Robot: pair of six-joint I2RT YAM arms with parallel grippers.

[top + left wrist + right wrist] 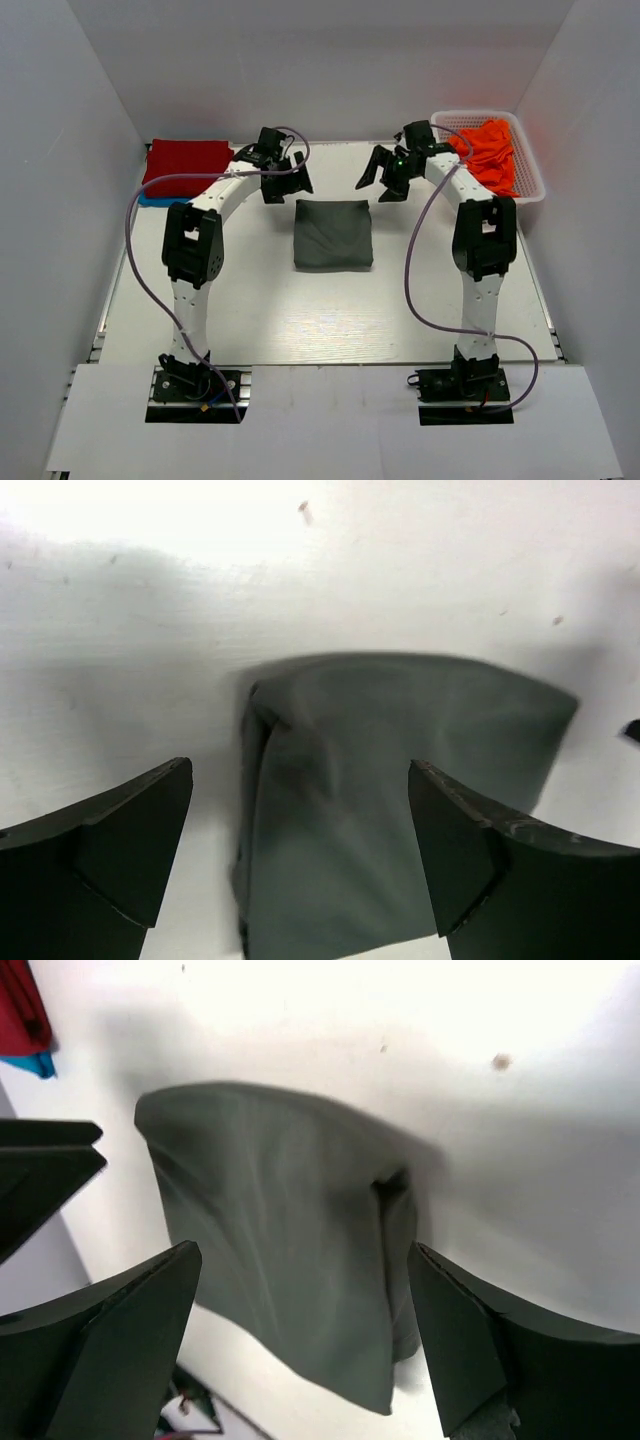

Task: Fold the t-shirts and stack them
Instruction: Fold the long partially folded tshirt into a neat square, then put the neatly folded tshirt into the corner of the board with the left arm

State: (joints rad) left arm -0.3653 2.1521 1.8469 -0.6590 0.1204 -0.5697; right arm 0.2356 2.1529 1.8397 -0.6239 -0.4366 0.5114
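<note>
The grey shirt (334, 234) is seen lying folded into a compact, roughly square packet in the middle of the tabletop (300, 320), flat but faintly creased on top. Left of the grey shirt and farther back, a folded red shirt (187, 165) is laid on a blue shirt (150, 201), of which only an edge is shown. Right of the grey shirt and farther back, orange shirts (492, 150) are heaped loose in a white basket (530, 190). The left tool (287, 187) and the right tool (385, 180) are held above the far edge of the grey shirt, one near each far corner. Both are spread wide and empty, with no cloth caught between the jaws. The grey shirt is judged to be light, soft and limp: no shape of its own can be kept, and its layers are likely to slide apart or sag if it is lifted by one point. A thick doubled edge is shown along one side in the wrist views, and that is probably where the layers are best gathered. A hold is best taken at two corners of one edge, every layer being pinched together, so that the packet can be carried without unfolding. A pinch on the top layer alone is likely to peel the fold open.
</note>
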